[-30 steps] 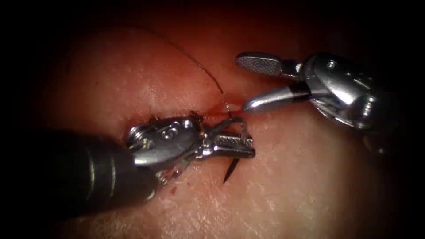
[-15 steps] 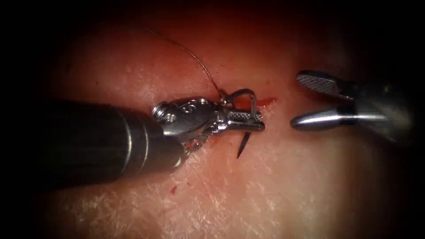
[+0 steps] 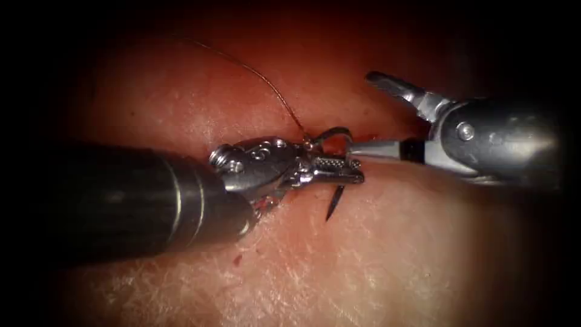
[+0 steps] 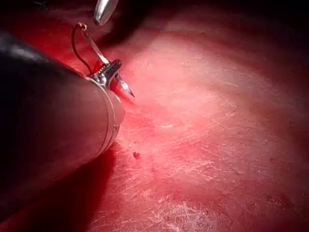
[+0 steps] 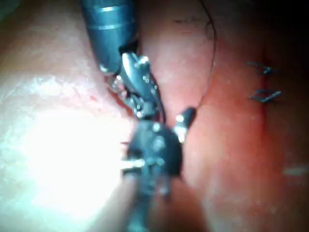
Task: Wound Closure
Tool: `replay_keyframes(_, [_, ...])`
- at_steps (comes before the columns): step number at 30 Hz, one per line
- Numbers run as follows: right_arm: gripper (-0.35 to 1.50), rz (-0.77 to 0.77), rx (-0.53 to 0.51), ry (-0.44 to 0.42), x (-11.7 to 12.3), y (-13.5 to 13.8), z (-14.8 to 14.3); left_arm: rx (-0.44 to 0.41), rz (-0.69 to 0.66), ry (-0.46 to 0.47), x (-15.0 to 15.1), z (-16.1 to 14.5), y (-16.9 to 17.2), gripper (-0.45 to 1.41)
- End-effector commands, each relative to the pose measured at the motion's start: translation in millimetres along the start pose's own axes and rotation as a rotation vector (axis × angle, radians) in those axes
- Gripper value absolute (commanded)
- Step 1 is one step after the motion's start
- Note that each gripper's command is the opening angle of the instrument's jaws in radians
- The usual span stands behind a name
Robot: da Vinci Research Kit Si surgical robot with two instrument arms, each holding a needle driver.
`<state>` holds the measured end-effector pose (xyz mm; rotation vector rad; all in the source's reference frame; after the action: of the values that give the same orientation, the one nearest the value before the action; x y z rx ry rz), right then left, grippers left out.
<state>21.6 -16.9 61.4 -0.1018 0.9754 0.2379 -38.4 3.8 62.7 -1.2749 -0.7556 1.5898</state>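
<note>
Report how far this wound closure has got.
Done: two finished stitches sit further along the tissue. In hand: the left tool is shut on the needle near mid-curve, point free above the tissue, thread trailing; the right tool is open beside it. Left: the cut by the needle looks unclosed.

A small drop of red fluid (image 3: 236, 260) lies on the tissue (image 3: 393, 266), toward its near edge in the endoscope view, with a few fainter red specks just beside it. In the left wrist view the drop (image 4: 136, 155) appears as a round, dark red dot on pale, finely creased skin. In the right wrist view, two short dark stitches (image 5: 263, 70) sit near each other on the tissue surface, roughly parallel.
</note>
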Motion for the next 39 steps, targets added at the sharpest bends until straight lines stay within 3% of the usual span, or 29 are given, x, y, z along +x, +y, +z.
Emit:
replay_keyframes(1, [0.86, -0.007, -0.002, 0.003, -0.6, -0.7, 1.1, 0.000, -0.003, 0.002, -0.4, 0.7, -0.2, -0.45])
replay_keyframes(19, [0.66, -0.055, -0.032, -0.003, 0.1, -1.9, 2.6, -0.006, -0.007, -0.001, -0.3, 0.7, 0.5, -0.45])
replay_keyframes(32, [0.54, -0.076, -0.042, -0.030, -1.2, -1.9, 3.1, -0.012, 0.005, -0.004, -0.1, 0.6, 1.2, -0.45])
replay_keyframes(33, [0.49, -0.076, -0.042, -0.030, -1.1, -1.9, 3.1, -0.012, 0.005, -0.004, -0.1, 0.6, 1.2, -0.45])
replay_keyframes(35, [0.04, -0.074, -0.046, -0.034, -1.0, -2.0, 3.1, -0.012, 0.011, -0.004, -0.1, 0.6, 1.2, -0.45])
replay_keyframes(37, [-0.23, -0.077, -0.052, -0.023, -1.1, -2.0, 3.0, -0.011, 0.012, -0.004, -0.2, 0.7, 1.2, -0.45])
replay_keyframes(38, [-0.35, -0.087, -0.040, -0.014, -1.1, -2.0, 3.1, -0.011, 0.012, -0.004, -0.2, 0.7, 1.2, -0.45])
replay_keyframes(39, [-0.35, -0.103, -0.033, -0.010, -1.2, -2.1, 3.1, -0.014, 0.012, -0.005, -0.2, 0.7, 1.2, -0.45])
